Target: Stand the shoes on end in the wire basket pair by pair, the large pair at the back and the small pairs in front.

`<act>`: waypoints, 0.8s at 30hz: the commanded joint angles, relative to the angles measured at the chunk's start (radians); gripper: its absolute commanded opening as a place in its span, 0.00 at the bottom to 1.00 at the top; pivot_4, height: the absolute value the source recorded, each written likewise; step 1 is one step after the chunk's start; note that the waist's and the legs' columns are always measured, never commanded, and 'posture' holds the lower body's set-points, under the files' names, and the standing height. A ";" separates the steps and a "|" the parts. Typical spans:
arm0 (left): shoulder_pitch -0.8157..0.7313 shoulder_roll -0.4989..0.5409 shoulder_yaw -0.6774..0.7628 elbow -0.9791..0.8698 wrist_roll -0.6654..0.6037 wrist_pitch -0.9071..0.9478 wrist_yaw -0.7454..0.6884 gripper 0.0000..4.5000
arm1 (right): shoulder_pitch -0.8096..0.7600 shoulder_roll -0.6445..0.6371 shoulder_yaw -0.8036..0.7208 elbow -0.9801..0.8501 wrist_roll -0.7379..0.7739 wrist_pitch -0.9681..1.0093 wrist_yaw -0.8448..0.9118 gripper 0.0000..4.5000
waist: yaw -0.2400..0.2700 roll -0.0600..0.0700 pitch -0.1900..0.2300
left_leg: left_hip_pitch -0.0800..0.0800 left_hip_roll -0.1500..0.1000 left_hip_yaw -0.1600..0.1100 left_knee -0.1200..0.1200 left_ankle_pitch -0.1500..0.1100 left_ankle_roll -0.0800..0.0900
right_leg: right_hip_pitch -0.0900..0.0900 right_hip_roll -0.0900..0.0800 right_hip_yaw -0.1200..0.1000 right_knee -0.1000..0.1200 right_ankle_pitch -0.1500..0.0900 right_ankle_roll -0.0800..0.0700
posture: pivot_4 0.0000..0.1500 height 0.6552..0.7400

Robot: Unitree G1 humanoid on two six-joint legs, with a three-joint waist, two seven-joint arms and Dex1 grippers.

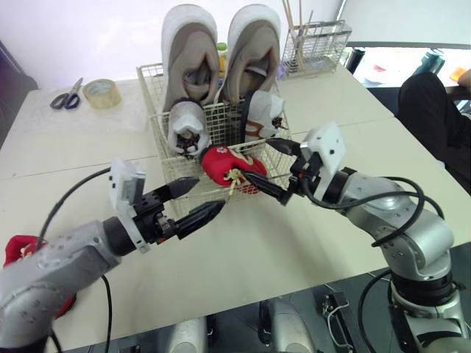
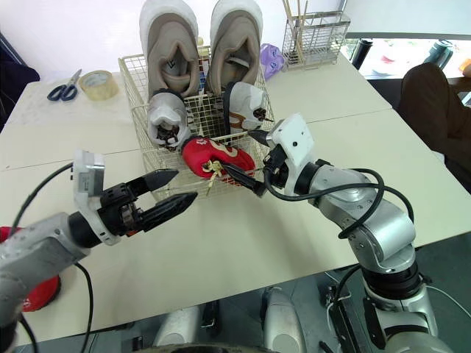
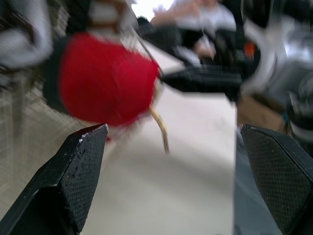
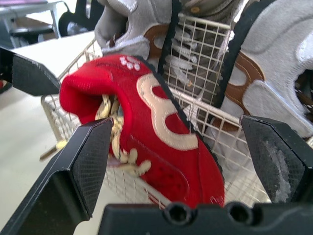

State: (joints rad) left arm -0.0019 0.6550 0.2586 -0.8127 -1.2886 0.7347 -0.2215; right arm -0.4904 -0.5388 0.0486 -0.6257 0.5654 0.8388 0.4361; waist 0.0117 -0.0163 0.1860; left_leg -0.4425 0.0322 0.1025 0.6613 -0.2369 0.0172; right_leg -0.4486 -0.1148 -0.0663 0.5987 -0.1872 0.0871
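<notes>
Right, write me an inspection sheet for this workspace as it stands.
Surface: pale table, seams across it.
Job's things: wire basket; large pair on end at the back; small grey pair on end in front; red shoe tilted at the front rim, not yet upright; red item partly hidden under the left arm, likely its mate.
Clutter: scissors, tape roll, wire holder with sticks.
Grippers: left pincer open, short of the red shoe; right pincer open, straddling it.
Cables: black cables looped along both arms.
Surroundings: person seated beyond the table's right side.
</notes>
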 commanded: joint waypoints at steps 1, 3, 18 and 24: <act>0.046 -0.058 -0.055 -0.062 0.118 -0.060 0.046 1.00 | -0.010 0.009 0.019 -0.006 -0.033 -0.038 0.000 0.99 | 0.001 0.000 0.000 | 0.000 0.000 0.000 0.002 -0.001 0.001 | 0.001 0.000 0.000 0.000 0.000 0.000 | 1.00 1.00; 0.073 -0.104 -0.094 -0.069 0.171 -0.084 0.067 1.00 | -0.016 0.013 0.036 0.015 -0.052 -0.049 0.005 0.99 | 0.001 0.000 0.000 | 0.001 0.000 -0.001 0.003 -0.001 0.002 | 0.004 0.000 0.000 -0.002 0.000 0.000 | 1.00 1.00; 0.224 -0.367 -0.331 -0.049 0.472 -0.300 0.016 1.00 | -0.062 0.087 0.156 0.064 -0.266 -0.012 -0.147 0.06 | 0.000 0.000 -0.003 | 0.001 0.000 -0.001 0.006 -0.003 0.005 | 0.005 -0.002 0.000 -0.002 0.000 -0.001 | 1.00 1.00; 0.227 -0.372 -0.361 -0.028 0.475 -0.299 -0.013 1.00 | 0.031 0.120 0.080 -0.082 -0.291 0.030 -0.236 0.01 | 0.002 0.000 -0.004 | 0.000 0.000 -0.001 0.006 -0.003 0.005 | 0.005 -0.002 0.000 -0.003 0.000 -0.001 | 1.00 1.00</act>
State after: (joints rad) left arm 0.2307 0.2873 -0.0979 -0.8242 -0.8142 0.4507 -0.2172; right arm -0.4748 -0.4157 0.1940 -0.6439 0.2981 0.8520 0.2380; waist 0.0140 -0.0166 0.1822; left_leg -0.4426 0.0326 0.1007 0.6670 -0.2403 0.0223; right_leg -0.4440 -0.1169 -0.0664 0.5960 -0.1875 0.0863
